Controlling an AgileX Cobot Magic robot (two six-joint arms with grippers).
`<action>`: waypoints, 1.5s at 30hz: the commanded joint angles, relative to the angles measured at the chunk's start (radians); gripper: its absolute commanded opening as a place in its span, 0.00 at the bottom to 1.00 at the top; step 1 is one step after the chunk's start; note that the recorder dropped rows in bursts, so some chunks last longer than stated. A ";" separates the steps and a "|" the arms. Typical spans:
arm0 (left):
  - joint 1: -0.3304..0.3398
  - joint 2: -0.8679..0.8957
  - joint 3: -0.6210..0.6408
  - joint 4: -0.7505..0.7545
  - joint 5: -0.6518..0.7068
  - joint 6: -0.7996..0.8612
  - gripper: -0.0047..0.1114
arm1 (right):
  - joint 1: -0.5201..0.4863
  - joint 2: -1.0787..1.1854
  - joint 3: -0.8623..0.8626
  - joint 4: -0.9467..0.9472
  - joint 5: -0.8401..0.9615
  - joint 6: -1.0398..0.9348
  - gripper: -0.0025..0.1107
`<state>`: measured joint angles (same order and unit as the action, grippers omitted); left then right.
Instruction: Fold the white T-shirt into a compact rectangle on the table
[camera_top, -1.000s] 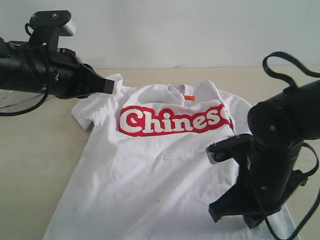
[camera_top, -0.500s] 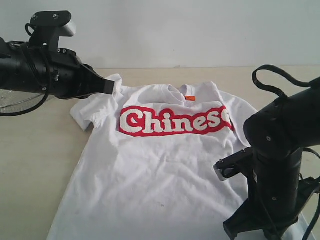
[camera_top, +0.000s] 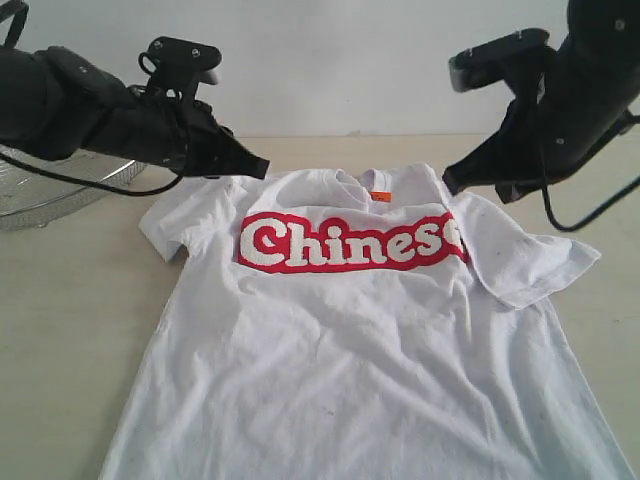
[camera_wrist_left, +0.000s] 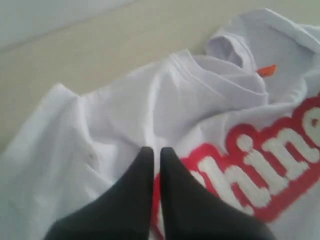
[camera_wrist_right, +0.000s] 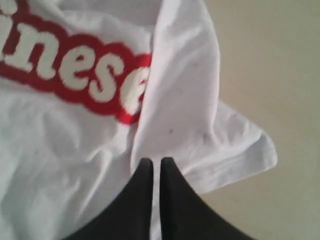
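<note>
The pale bench (camera_top: 60, 300) carries the white T-shirt (camera_top: 350, 340), which lies spread out near its middle, chest up with the red lettering showing. The left gripper (camera_top: 262, 168) and right gripper (camera_top: 448, 182) hang above its shoulders, each pressed together and empty.

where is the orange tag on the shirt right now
In the exterior view the orange tag sits inside the collar of the shirt, at its far end, just above the red lettering.
</note>
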<state>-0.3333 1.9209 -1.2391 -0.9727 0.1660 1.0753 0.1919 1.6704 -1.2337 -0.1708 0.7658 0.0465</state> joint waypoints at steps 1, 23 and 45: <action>0.068 0.108 -0.173 0.012 0.069 -0.036 0.08 | -0.114 0.143 -0.190 0.334 0.040 -0.342 0.02; 0.112 0.567 -0.733 0.359 0.447 -0.388 0.08 | -0.114 0.811 -0.946 0.522 0.253 -0.295 0.02; 0.136 0.633 -0.739 0.749 0.384 -0.793 0.08 | -0.115 0.902 -0.944 0.099 0.139 -0.072 0.02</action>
<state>-0.2191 2.5185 -1.9875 -0.2828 0.5473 0.3348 0.0880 2.5407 -2.1878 0.0000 0.9336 -0.0362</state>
